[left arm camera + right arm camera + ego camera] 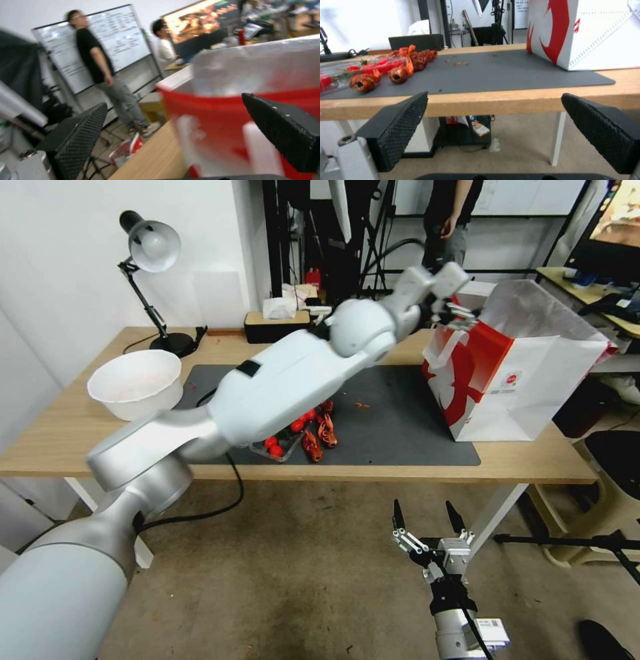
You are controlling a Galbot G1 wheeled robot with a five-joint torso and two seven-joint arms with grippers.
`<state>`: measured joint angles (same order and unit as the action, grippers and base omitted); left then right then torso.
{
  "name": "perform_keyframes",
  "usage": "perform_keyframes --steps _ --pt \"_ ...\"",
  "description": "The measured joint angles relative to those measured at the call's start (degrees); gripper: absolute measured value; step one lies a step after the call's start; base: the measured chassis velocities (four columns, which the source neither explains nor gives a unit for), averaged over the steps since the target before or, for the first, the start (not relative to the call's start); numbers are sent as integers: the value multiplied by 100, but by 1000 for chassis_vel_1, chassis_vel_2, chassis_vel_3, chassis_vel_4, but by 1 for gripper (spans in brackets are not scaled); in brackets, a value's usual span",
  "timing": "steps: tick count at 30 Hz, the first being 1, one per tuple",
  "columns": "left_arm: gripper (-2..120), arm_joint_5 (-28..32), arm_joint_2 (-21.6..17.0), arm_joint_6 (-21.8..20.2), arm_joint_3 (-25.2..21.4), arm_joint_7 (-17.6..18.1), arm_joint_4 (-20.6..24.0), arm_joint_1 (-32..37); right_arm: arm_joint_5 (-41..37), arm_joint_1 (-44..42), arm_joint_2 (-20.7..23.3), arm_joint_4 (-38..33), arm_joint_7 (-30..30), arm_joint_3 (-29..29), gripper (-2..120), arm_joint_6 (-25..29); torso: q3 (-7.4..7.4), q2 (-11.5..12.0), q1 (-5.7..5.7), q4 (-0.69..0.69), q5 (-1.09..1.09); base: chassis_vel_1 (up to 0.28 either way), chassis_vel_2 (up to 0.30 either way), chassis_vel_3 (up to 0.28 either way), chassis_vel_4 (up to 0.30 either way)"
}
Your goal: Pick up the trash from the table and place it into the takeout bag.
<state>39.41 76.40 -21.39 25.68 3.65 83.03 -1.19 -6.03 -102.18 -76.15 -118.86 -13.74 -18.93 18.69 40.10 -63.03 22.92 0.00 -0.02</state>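
The takeout bag stands upright and open on the right end of the table, partly on the dark mat. My left arm reaches across the table, and its gripper hovers open at the bag's upper left rim. In the left wrist view the left gripper holds nothing, with the bag's red panel just beyond it. My right gripper hangs open below the table's front edge; in its wrist view the gripper faces the mat and the bag.
A large white bowl sits at the left. Crayfish shells and a clear tray of cherry tomatoes lie on the mat's front. A desk lamp and a tissue box stand at the back.
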Motion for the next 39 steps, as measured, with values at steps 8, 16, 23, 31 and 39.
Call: perform_keyframes --steps 8,16,23,31,39 --pt "100 -27 -959 31 -917 354 871 1301 1 -75 89 -143 1 -20 100 -6 0 0 0 1 -1 0 0 0 0" --pt "100 -299 -1423 196 -1818 484 1531 2533 -7 -51 176 -212 1 -56 100 -54 -1 0 0 0 2 0 0 0 0" --pt "100 -511 -1613 341 -2764 605 2053 3779 -14 -49 205 -262 7 -55 100 -97 0 0 0 1 0 0 0 0 0" --pt "100 -1108 -1505 817 -3829 887 2664 5353 -16 -64 237 -294 5 -40 100 -160 0 0 -1 0 2 0 0 0 0" --pt "100 -1688 -1303 1196 -4478 1021 3054 6580 -16 -84 233 -319 -1 -33 100 -183 0 0 -1 0 2 0 0 0 0"
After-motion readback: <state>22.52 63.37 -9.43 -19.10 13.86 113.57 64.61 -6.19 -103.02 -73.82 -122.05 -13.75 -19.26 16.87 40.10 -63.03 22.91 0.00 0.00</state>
